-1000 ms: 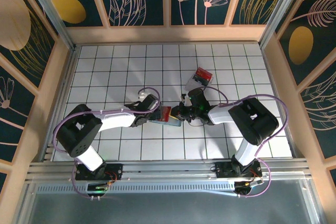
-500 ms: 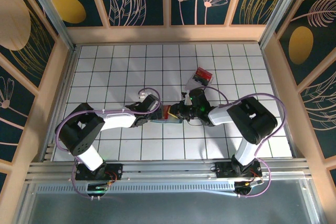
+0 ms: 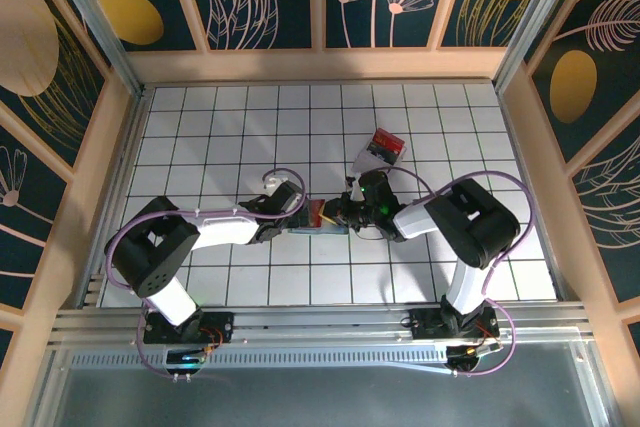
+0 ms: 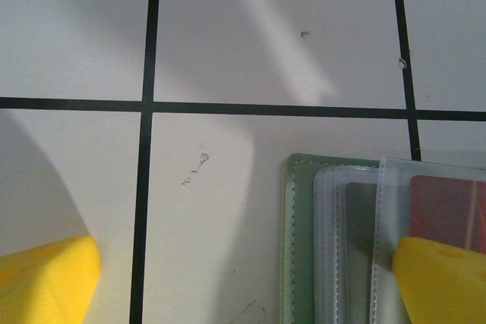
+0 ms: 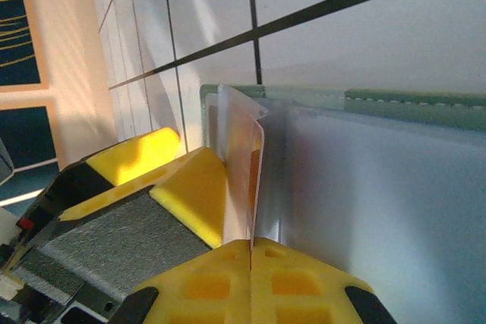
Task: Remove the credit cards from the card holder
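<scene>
The card holder (image 3: 322, 217) lies open on the tiled floor between my two grippers. Its green-grey stitched rim (image 4: 300, 240) and clear sleeves show in the left wrist view, with a dark red credit card (image 4: 448, 199) inside a sleeve. My left gripper (image 4: 243, 282) is open, one yellow fingertip (image 4: 45, 278) on the bare tile, the other fingertip (image 4: 440, 278) over the sleeves. My right gripper (image 5: 250, 252) is shut, pinching a thin clear sleeve (image 5: 254, 180) that stands up from the card holder (image 5: 410, 104). In the top view the left gripper (image 3: 303, 215) and right gripper (image 3: 343, 215) face each other.
A clear plastic box (image 3: 384, 145) with red and black contents lies behind the right gripper. The left gripper's yellow finger (image 5: 190, 195) sits close to the raised sleeve. Wooden walls (image 3: 120, 147) enclose the white tiled floor (image 3: 230, 127).
The right gripper has crept left over the card holder, covering more of it, and its elbow has swung in. The left arm has edged slightly right.
</scene>
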Motion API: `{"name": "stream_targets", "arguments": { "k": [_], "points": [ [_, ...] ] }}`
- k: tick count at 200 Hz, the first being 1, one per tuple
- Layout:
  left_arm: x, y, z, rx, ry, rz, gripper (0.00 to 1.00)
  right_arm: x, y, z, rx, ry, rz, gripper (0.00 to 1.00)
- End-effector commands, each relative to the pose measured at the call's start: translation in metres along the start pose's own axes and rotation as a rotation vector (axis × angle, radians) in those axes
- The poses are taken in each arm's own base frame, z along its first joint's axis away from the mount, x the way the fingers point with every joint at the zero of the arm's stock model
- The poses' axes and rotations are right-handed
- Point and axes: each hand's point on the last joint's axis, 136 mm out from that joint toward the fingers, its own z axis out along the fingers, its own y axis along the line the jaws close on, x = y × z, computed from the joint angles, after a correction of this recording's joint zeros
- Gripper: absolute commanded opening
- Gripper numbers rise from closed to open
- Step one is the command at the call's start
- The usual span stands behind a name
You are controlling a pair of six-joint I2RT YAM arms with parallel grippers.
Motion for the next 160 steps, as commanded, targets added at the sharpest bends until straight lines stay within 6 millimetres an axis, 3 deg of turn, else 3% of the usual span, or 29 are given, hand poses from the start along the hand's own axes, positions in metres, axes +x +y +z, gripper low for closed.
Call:
{"name": "stream_targets", "arguments": {
  "k": [1, 44, 91, 126, 160],
  "points": [
    [0.038, 0.020, 0.000, -0.058, 0.124, 0.036, 0.99, -0.014, 0.010, -0.009, 0.051, -0.061, -0.076, 0.00],
    [0.028, 0.028, -0.002, -0.111, 0.082, 0.040, 0.99, -0.015, 0.000, -0.025, 0.184, -0.074, -0.123, 0.00],
    [0.024, 0.035, -0.002, -0.152, 0.064, 0.052, 0.99, -0.019, 0.006, -0.045, 0.259, -0.103, -0.170, 0.00],
    [0.014, 0.041, -0.001, -0.179, 0.033, 0.068, 0.99, -0.035, 0.019, -0.067, 0.338, -0.169, -0.250, 0.00],
    [-0.003, 0.042, -0.001, -0.193, -0.005, 0.083, 0.99, -0.062, 0.033, -0.088, 0.442, -0.237, -0.359, 0.00]
  ]
}}
